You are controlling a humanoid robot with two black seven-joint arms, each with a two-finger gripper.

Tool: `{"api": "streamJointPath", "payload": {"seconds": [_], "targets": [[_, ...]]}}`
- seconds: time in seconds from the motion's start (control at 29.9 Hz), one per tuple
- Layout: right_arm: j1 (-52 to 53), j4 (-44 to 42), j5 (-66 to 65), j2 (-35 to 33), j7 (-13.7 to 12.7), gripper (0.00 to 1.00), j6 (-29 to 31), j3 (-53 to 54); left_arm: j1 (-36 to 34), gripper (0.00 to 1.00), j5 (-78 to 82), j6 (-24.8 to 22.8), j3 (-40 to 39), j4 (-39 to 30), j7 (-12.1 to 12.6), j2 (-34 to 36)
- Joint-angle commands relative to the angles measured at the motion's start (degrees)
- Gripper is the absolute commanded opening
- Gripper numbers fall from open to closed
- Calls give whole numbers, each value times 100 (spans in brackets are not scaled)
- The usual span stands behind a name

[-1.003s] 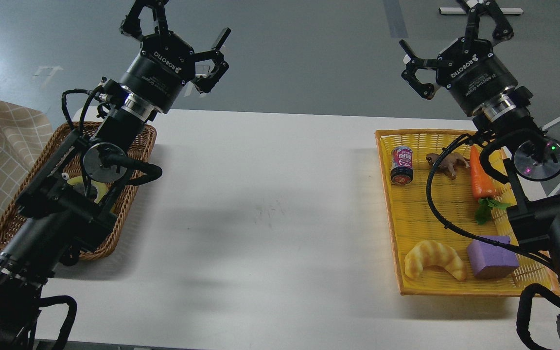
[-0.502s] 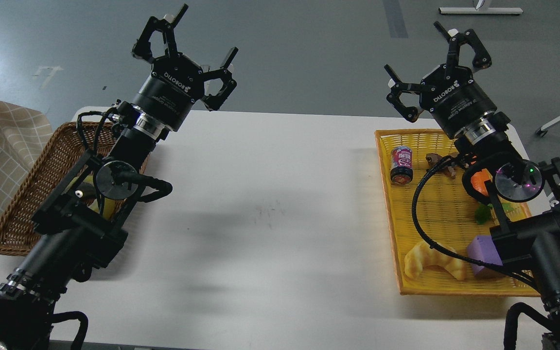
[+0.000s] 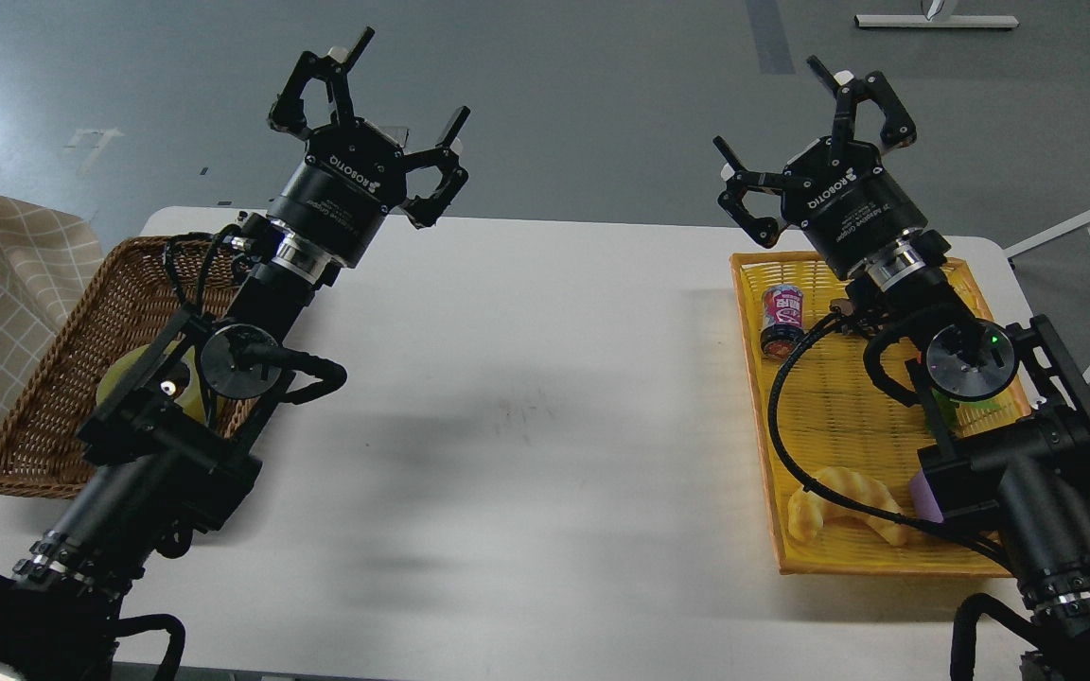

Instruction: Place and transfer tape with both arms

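Tape (image 3: 129, 378) lies in the wicker basket (image 3: 43, 407), well below the left gripper (image 3: 370, 104), whose fingers spread wide, empty. Right gripper (image 3: 805, 123) likewise spread wide, empty, above the yellow tray (image 3: 829, 558) on the tabletop (image 3: 526, 426).

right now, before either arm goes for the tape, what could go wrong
The translucent yellow tape roll in the brown wicker basket is mostly hidden behind the left arm, so a grasp may be misjudged. The open left end effector could catch the basket's rim while descending. The right arm's black cable hangs over the yellow plastic tray and could drag the croissant-shaped bread toy.
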Motion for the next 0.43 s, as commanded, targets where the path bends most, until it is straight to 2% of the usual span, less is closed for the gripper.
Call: {"api": "streamJointPath", "payload": {"seconds": [0.0,0.4], "targets": [[-2,8,10,1,-1,100,0,6,45,98,12,0,37,60,1,-31],[-2,25,28,1,8,100,0,94,62,98,12,0,37,200,1,-31]]}}
